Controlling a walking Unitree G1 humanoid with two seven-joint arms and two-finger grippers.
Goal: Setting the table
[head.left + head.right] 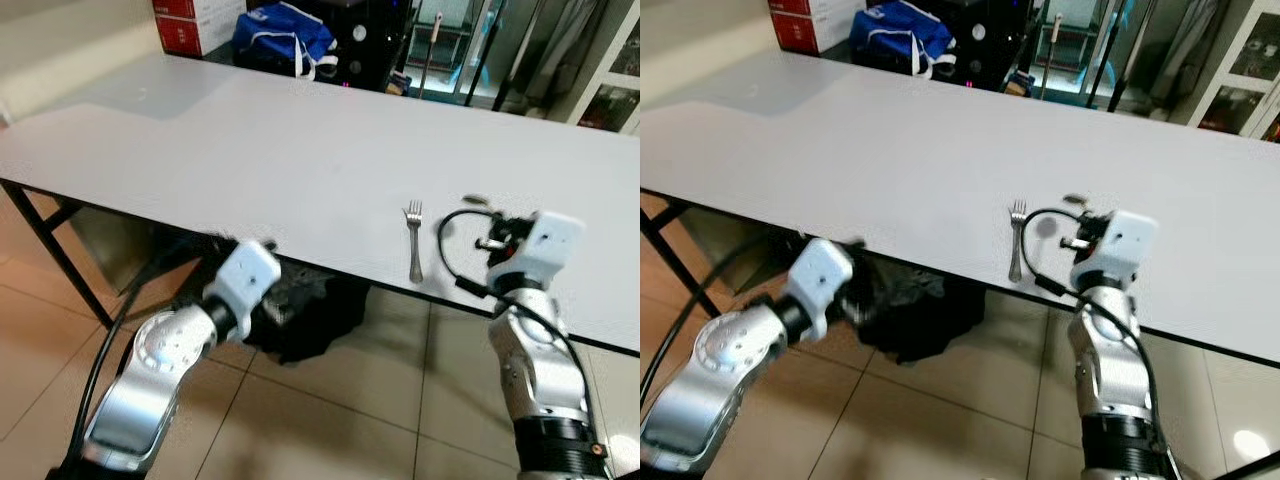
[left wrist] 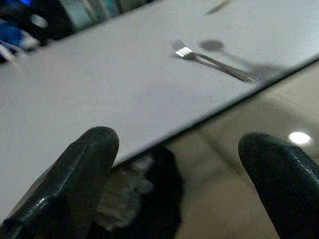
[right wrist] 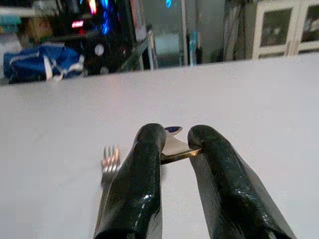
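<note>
1. The right gripper [image 3: 175, 149] pinches a thin metal utensil [image 3: 174, 144] (likely a spoon or knife) above the desk [image 1: 250, 150], near its front edge.
2. A fork [image 1: 414, 240] already lies just beside it.
3. The left gripper [image 2: 174, 184] hangs released in front of that edge; the held piece awaits placing.

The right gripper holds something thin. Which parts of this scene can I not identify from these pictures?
- Right gripper: a thin metal piece is pinched between its fingers, which cover most of it, so what utensil it is stays unclear.
- Left gripper: in the head views it is in front of the table edge.
- Dark bundle under the table: shaded and blurred, unidentifiable.
- Fork: handle end blurred in the left wrist view.
</note>
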